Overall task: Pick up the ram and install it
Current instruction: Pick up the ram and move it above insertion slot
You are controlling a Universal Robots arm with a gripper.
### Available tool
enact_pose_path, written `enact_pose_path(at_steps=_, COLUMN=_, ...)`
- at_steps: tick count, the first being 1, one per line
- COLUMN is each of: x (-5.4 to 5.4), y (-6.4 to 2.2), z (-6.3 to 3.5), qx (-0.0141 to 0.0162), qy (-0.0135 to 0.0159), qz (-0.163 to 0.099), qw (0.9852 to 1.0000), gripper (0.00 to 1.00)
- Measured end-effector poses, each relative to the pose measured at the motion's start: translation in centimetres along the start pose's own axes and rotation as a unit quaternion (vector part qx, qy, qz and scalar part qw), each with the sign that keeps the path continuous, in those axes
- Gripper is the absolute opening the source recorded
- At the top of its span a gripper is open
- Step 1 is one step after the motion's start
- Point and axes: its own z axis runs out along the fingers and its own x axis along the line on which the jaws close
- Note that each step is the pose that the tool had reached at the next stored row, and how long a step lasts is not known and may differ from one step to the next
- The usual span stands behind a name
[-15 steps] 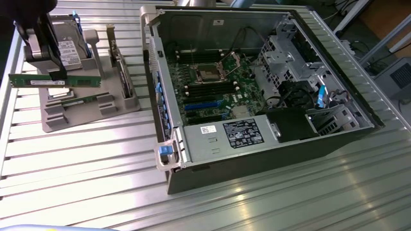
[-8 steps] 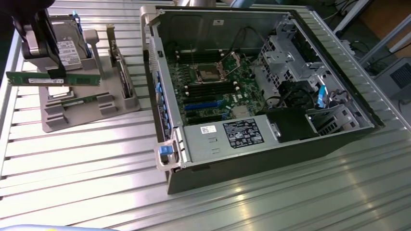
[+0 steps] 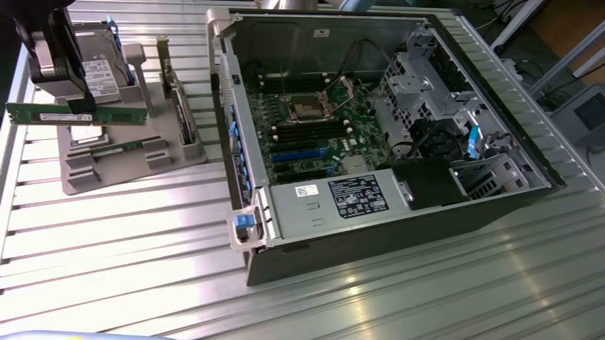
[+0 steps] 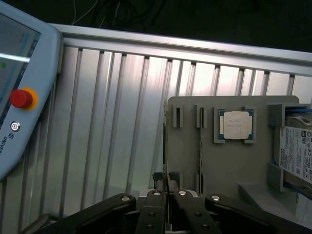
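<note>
ram [image 3: 118, 112] hangs level in the air at the exterior view's left, a long green stick with a small white label, pinched near its middle by the gripper [image 3: 83, 106]. the claw is nearly shut, its 2 fingers pressed on the thin board from either side; in the wrist view the gripper [image 4: 166, 183] shows the fingertips almost meeting, with just the edge of the board between them. the stick sits over the grey holder [image 3: 123, 170], apparently clear of it, and in front of the hard drive [image 3: 99, 74] that stands in that holder. below it in the holder lie the square silver cpu chip [image 4: 236, 124] in its own recess and 1 more green stick [image 3: 121, 147]. the open computer case [image 3: 378, 234] lies well apart, toward the exterior view's right, with its motherboard [image 3: 312, 134] exposed. everything rests on a ribbed aluminium table [image 3: 142, 248]. a teach pendant [image 4: 19, 122] with a red button [image 4: 21, 98] lies on the table beyond the holder.
</note>
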Motion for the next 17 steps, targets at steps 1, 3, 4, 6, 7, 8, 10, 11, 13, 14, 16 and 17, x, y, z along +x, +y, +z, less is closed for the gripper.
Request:
enact_pose_path(at_steps=1, x=0.0, y=0.0, z=-0.04, qx=0.0, qy=0.0003, qz=0.0, qw=1.0, gripper=0.12)
enact_pose_path(at_steps=3, x=0.0, y=0.0, z=-0.13, qx=-0.0001, qy=0.0011, qz=0.0, qw=1.0, gripper=0.12)
enact_pose_path(at_steps=4, x=0.0, y=0.01, z=-0.25, qx=-0.0003, qy=0.0023, qz=0.0, qw=1.0, gripper=0.12)
enact_pose_path(at_steps=6, x=0.0, y=0.01, z=-0.36, qx=-0.0005, qy=0.0034, qz=0.0, qw=1.0, gripper=0.12)
enact_pose_path(at_steps=7, x=0.0, y=0.01, z=-0.4, qx=-0.0005, qy=0.0037, qz=0.0, qw=1.0, gripper=0.12)
enact_pose_path(at_steps=8, x=0.0, y=0.01, z=-0.44, qx=-0.0006, qy=0.0041, qz=0.0, qw=1.0, gripper=0.12)
enact_pose_path(at_steps=10, x=0.1, y=0.02, z=-0.57, qx=-0.0008, qy=0.0055, qz=0.0, qw=1.0, gripper=0.12)
enact_pose_path(at_steps=11, x=0.1, y=0.02, z=-0.64, qx=-0.0009, qy=0.0065, qz=0.0, qw=1.0, gripper=0.12)
enact_pose_path(at_steps=13, x=0.1, y=0.02, z=-0.76, qx=-0.0012, qy=0.0076, qz=0.0, qw=1.0, gripper=0.12)
enact_pose_path(at_steps=14, x=0.1, y=0.02, z=-0.81, qx=-0.0011, qy=0.008, qz=0.0, qw=1.0, gripper=0.12)
enact_pose_path(at_steps=16, x=0.1, y=0.03, z=-0.94, qx=-0.0014, qy=0.0088, qz=0.0, qw=1.0, gripper=0.12)
enact_pose_path(at_steps=17, x=0.1, y=0.03, z=-1.06, qx=-0.0014, qy=0.0093, qz=0.0, qw=1.0, gripper=0.12)
